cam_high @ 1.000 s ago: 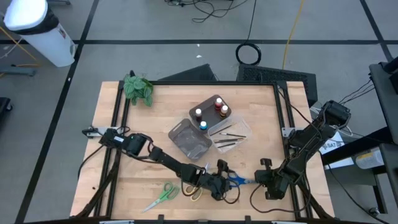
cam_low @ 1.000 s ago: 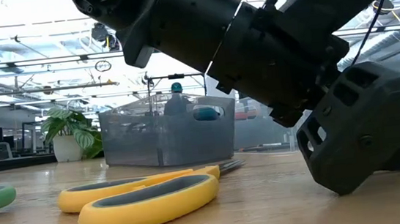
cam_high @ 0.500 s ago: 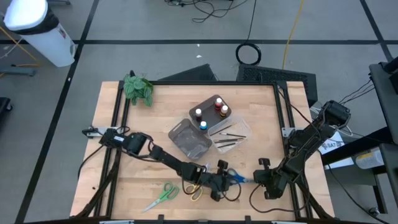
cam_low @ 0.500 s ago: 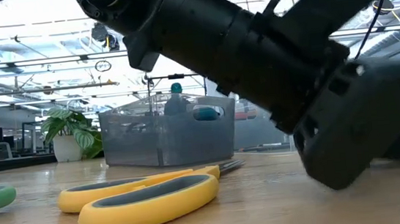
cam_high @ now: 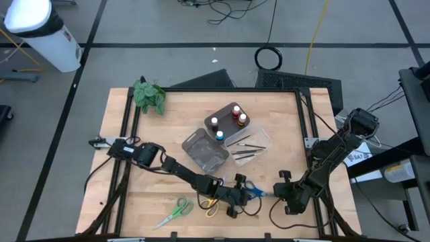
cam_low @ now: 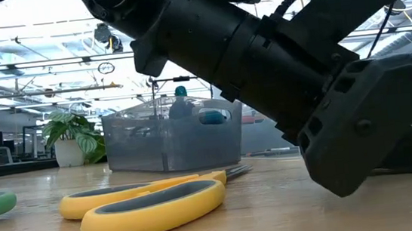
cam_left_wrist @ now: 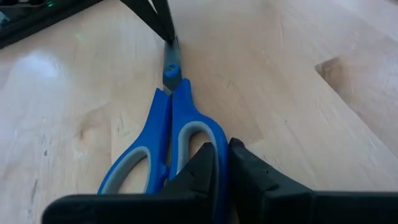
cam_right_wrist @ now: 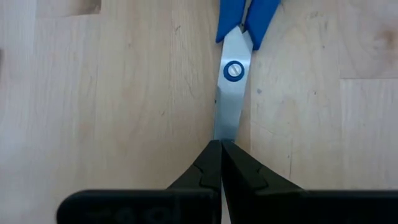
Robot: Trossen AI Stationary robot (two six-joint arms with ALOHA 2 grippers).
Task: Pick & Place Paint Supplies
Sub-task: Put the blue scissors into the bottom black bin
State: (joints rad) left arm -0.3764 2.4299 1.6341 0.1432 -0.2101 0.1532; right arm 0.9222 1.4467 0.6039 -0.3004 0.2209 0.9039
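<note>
Blue-handled scissors (cam_left_wrist: 171, 134) lie flat on the bench (cam_high: 282, 121), blades closed, between the two end effectors. The left end effector (cam_left_wrist: 222, 177) is clenched on one blue handle loop, its two dark fingers (cam_left_wrist: 202, 171) pressed against either side of the loop's rim. The right end effector (cam_right_wrist: 221, 163) is clenched on the tip of the steel blades, which run straight out from its fingertips to the blue pivot rivet and the handles beyond. In the high view the blue-handled scissors (cam_high: 254, 193) span the short gap from the left end effector (cam_high: 236, 197) to the right end effector (cam_high: 279, 191), both low over the bench's near edge.

Yellow-handled scissors (cam_low: 142, 201) lie flat just beside the left end effector, on the side away from the right arm (seen from above, they (cam_high: 209, 205) partly underlie the left arm's forearm). Green-handled scissors (cam_high: 173, 212) lie farther out on that same side, apart from the yellow pair.

Beyond both end effectors, toward the far side of the bench, stand a grey tray (cam_high: 204, 151) and a clear tray (cam_high: 248, 143) holding thin dark-handled brushes (cam_high: 243, 149). Small paint bottles (cam_high: 228, 121) sit just behind the trays. A green leafy plant (cam_high: 148, 95) stands at the bench's far corner on the left arm's side.
</note>
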